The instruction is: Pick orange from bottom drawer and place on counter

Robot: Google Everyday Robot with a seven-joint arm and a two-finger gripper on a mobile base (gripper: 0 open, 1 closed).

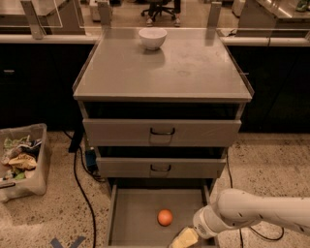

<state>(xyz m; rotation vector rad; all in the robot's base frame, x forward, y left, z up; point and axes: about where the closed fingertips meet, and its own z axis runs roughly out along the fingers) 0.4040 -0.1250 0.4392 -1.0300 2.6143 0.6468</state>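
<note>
A speckled terrazzo floor lies under dim, warm light, with a black cable trailing across it and a blue tape cross at the bottom edge. Dark cabinets line the back, an office chair stands beyond them, and a clear bin of crumpled scraps sits at the left. The hand hangs low at the bottom edge of the view.
</note>
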